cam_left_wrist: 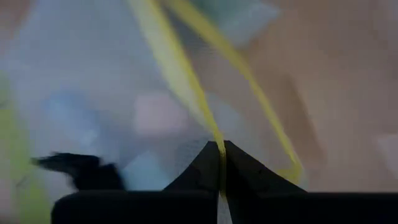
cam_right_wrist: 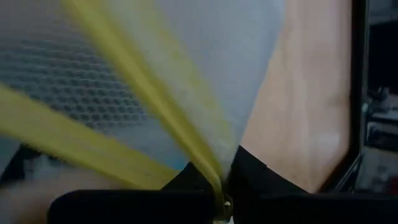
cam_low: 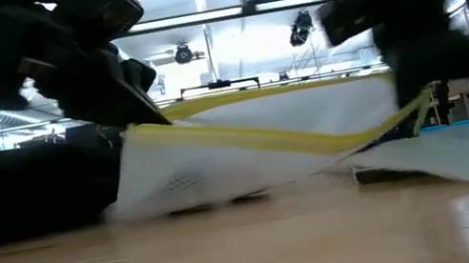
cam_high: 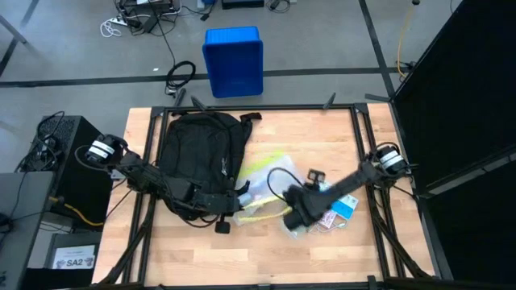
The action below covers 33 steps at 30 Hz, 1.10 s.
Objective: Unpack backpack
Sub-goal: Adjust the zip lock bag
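Pinching the yellow-edged mesh pouch (cam_high: pixel 262 189) from both ends: my left gripper (cam_left_wrist: pixel 221 163) is clamped on its yellow trim by the backpack (cam_high: pixel 197 153), my right gripper (cam_right_wrist: pixel 222 186) clamped on the trim at the pouch's right end. Both arms reach low toward table (cam_high: pixel 322 133) centre. Backpack lies flat, left-centre, long axis near-to-far. Pouch contents unreadable.

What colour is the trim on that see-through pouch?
Yellow; the pouch trim shows best in the right wrist view.
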{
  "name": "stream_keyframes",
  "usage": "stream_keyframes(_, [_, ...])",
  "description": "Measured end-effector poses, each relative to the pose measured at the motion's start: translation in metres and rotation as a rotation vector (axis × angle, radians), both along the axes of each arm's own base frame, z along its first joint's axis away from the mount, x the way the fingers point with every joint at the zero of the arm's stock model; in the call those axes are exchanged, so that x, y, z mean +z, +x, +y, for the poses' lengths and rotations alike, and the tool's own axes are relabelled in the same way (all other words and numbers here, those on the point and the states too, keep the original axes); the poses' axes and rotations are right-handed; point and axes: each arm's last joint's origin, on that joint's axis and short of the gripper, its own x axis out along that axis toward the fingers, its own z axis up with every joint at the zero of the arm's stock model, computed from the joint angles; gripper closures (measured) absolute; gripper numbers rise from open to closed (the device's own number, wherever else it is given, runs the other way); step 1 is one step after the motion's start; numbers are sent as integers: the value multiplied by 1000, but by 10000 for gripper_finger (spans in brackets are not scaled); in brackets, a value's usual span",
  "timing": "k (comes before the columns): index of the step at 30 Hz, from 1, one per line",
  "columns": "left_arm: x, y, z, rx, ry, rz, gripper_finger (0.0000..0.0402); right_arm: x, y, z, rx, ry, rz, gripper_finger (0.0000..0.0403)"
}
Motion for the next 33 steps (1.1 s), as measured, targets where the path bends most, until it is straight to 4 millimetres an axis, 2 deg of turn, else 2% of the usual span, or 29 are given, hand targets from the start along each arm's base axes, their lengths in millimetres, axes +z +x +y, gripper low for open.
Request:
stream_keyframes(3, [2, 3, 10, 82, 81, -32, 402, 0, -13, 21, -25, 4, -38, 402])
stream_keyframes(6, [5, 7, 17, 161, 144, -80, 402, 1, -19, 32, -44, 5, -76, 402])
stream_keyframes(12, [14, 12, 20, 254, 277, -187, 402, 0, -20, 33, -96, 15, -107, 402])
stream_keyframes(16, [14, 11, 21, 253, 329, -175, 402, 5, -17, 35, -99, 27, -126, 389])
stream_keyframes(22, [9, 7, 19, 212, 346, -114, 402, 29, -11, 51, -37, 32, -199, 346])
stream_keyframes(29, [9, 6, 14, 191, 346, -113, 402, 68, -4, 69, 54, 9, -334, 264])
stream_keyframes(33, [9, 6, 15, 197, 350, -114, 402, 78, 2, 75, 114, 36, -364, 225])
